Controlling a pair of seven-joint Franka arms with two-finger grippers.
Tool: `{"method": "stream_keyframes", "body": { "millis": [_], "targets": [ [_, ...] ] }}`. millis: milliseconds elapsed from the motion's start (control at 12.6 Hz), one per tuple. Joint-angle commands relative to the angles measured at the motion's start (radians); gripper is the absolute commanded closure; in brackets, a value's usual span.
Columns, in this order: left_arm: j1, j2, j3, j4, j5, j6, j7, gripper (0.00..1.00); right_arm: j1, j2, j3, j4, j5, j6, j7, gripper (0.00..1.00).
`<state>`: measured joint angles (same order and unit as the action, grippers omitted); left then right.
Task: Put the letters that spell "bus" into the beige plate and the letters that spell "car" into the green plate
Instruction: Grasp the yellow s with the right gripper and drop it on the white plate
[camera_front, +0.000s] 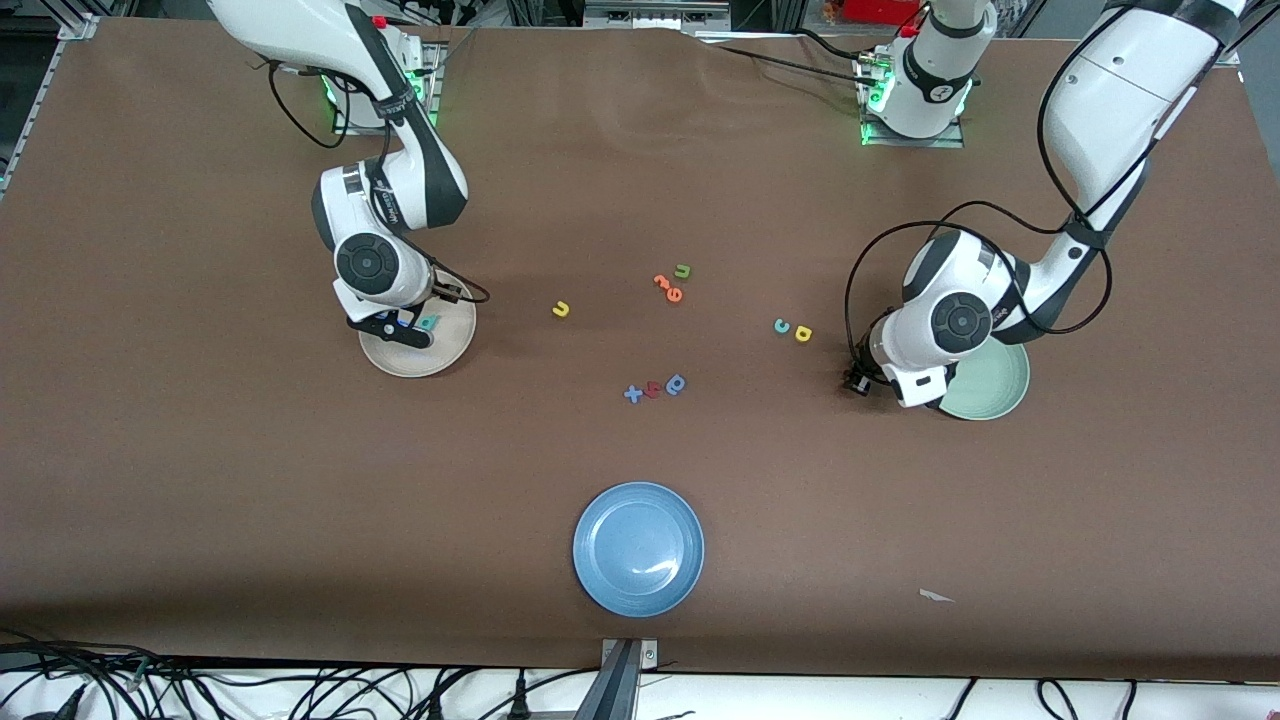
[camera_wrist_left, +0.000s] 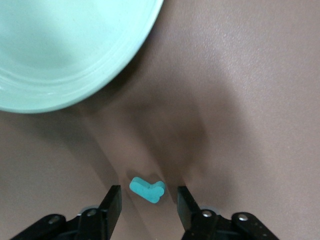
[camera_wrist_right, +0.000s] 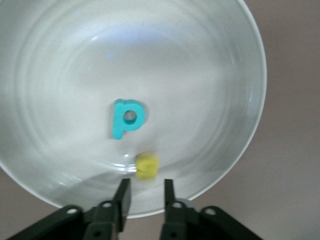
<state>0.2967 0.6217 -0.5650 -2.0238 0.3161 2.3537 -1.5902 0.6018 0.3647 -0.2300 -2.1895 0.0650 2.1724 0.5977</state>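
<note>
While parted, right gripper (camera_wrist_right: 144, 192) over beige plate (camera_wrist_right: 240, 150); left gripper (camera_wrist_left: 148, 205) spread astride perhaps teal "r" (camera_wrist_left: 148, 188).

Teal "b" (camera_wrist_right: 126, 117), beige plate (camera_wrist_right: 235, 60)

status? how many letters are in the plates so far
Done: the beige plate holds the teal b and a yellow letter, just below the right gripper, fingers slightly apart.
In hand: the open left gripper straddles the teal r on the table beside the green plate.
Left: yellow u, teal c, yellow a, still on the table.
</note>
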Motion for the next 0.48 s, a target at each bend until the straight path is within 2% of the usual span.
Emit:
{"method": "stream_keyframes", "body": {
  "millis": [0,79,159,397],
  "targets": [
    [-0.008,0.038,-0.001,0.014,0.038,0.004,-0.030,0.39,0.003,-0.012,-0.006,0.066,0.012,-0.100,-0.021,0.00],
    [-0.004,0.036,-0.001,0.014,0.040,-0.001,-0.021,0.27,0.007,-0.012,0.001,0.118,0.013,-0.152,-0.010,0.00],
    [-0.002,0.036,-0.001,0.014,0.040,-0.002,-0.019,0.20,0.012,-0.004,0.014,0.169,0.015,-0.184,-0.004,0.00],
    [-0.001,0.035,-0.001,0.014,0.038,-0.004,-0.019,0.23,0.018,0.019,0.070,0.267,0.113,-0.178,0.121,0.00]
  ]
}}
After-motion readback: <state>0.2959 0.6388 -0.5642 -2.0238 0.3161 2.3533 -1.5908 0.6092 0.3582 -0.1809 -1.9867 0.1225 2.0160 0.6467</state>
